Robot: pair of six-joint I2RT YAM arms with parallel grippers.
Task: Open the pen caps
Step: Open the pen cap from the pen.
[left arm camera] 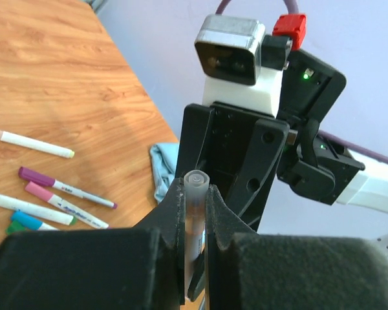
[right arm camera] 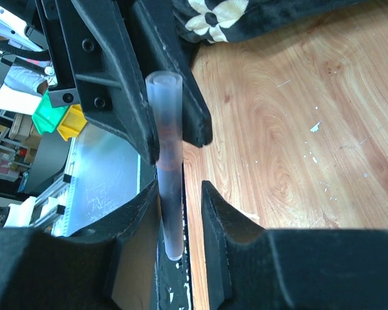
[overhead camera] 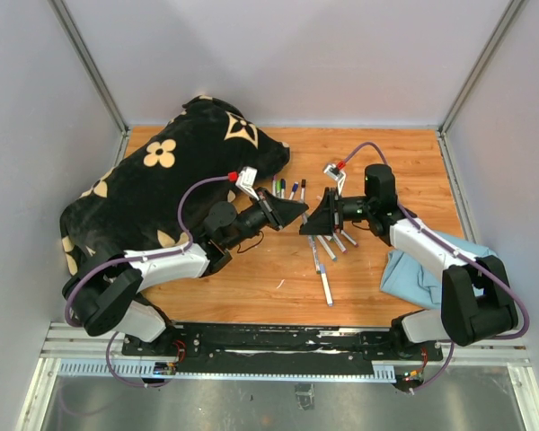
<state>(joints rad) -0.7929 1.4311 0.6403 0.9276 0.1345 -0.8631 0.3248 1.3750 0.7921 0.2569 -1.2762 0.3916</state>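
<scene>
My left gripper (overhead camera: 296, 214) and right gripper (overhead camera: 314, 218) meet tip to tip above the table's middle. In the left wrist view my left gripper (left arm camera: 196, 194) is shut on a frosted pen (left arm camera: 196, 184) whose round end pokes out between the fingertips. In the right wrist view the same pen (right arm camera: 167, 129) runs from the left jaws down between my right gripper's (right arm camera: 180, 190) fingers. It lies against one finger (right arm camera: 139, 206), with a gap to the other, so the jaws stand open. Capped pens lie on the wood, with purple (left arm camera: 32, 175), pink (left arm camera: 37, 190) and blue (left arm camera: 22, 219) caps.
A black bag with tan flower prints (overhead camera: 162, 189) fills the back left. A light-blue cloth (overhead camera: 422, 269) lies at the right by the right arm. Several loose pens (overhead camera: 323, 260) lie under and in front of the grippers, more by the bag (overhead camera: 292, 189).
</scene>
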